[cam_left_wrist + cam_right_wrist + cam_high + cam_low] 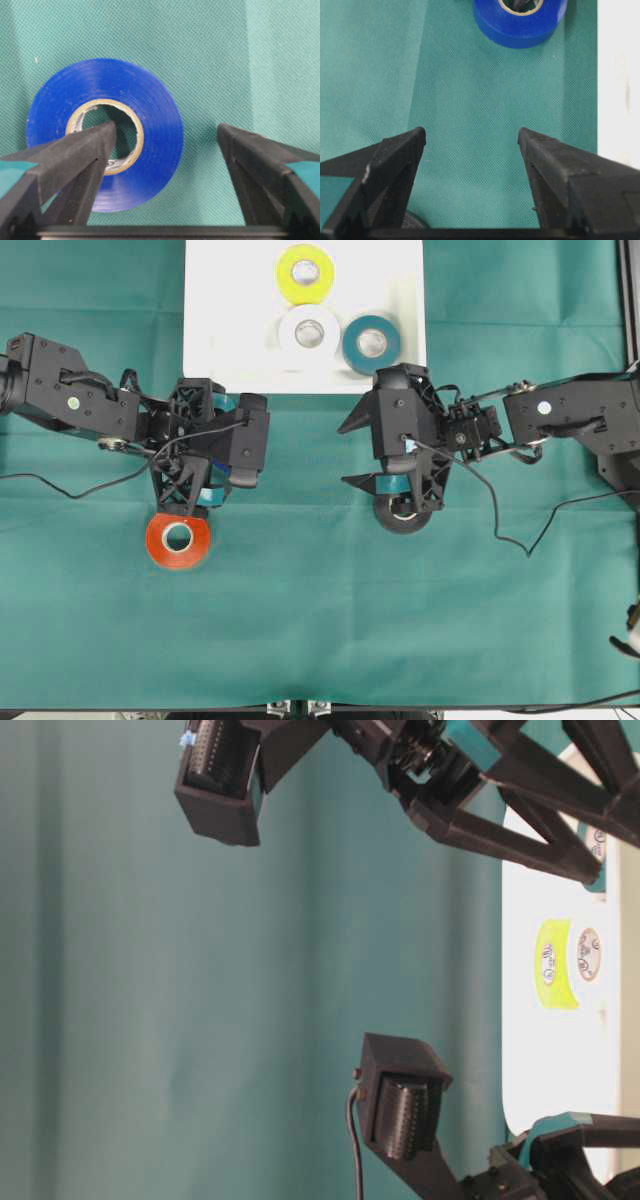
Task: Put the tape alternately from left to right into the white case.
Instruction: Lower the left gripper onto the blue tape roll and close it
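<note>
- The blue tape roll [102,132] lay flat on the green cloth [220,60], just short of the white case [215,300], under the left gripper [162,145].
- That gripper stood spread, one finger [95,145] in the core, the other outside.
- The roll looked light, stiff and slick; pinching its wall seemed best.
- The right gripper [470,145] hung spread and empty beside the case.

Two black arms of angular plastic links; left gripper [256,443] and right gripper [352,451] with tapering black fingers, teal tape patches, round pale stickers, thin black cables trailing
</note>
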Available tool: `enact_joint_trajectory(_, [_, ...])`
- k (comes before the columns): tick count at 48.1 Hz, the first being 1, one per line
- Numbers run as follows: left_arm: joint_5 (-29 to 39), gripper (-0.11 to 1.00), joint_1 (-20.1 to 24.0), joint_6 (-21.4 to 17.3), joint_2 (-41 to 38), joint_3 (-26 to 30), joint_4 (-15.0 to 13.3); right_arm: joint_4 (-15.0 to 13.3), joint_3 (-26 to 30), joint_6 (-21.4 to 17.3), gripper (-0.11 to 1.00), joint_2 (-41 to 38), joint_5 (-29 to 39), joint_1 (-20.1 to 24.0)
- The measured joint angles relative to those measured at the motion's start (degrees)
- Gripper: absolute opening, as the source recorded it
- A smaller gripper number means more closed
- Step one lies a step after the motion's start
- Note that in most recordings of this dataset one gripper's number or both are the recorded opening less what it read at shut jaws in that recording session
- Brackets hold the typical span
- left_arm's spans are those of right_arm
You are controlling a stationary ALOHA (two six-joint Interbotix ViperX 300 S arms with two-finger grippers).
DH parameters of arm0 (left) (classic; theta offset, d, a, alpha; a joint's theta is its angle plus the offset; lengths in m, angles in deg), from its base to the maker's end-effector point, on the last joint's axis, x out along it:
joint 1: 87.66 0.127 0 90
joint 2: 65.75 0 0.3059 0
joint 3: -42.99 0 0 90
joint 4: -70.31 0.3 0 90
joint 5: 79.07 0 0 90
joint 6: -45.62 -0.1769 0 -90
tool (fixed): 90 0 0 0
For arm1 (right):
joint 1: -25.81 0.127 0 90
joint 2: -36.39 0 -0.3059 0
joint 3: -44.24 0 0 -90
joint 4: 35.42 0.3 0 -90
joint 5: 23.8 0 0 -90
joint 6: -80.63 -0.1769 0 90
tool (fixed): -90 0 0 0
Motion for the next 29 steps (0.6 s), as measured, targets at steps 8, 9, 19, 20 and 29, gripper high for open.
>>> enact_joint_trajectory(8, [0.09, 0.18, 0.18, -0.09, 0.0, 0.18, 0.0, 0.0, -0.09, 0.0, 0.79, 0.0, 0.0, 0.0])
enact_joint_trajectory(9, [0.09, 0.14, 0.35, 0.0, 0.0, 0.26, -0.09, 0.0, -0.09, 0.0, 0.79, 0.0, -0.09, 0.0])
enact_joint_trajectory(19, [0.26, -0.04, 0.7, 0.0, -0.09, 0.53, -0.09, 0.0, -0.09, 0.0, 0.79, 0.0, -0.09, 0.0])
enact_joint_trajectory(20, [0.26, -0.04, 0.7, 0.0, 0.0, 0.53, 0.0, 0.0, -0.18, 0.0, 0.79, 0.0, -0.18, 0.0])
enact_joint_trajectory(29, [0.26, -0.04, 0.7, 0.0, 0.0, 0.53, 0.0, 0.0, -0.09, 0.0, 0.79, 0.0, -0.26, 0.0])
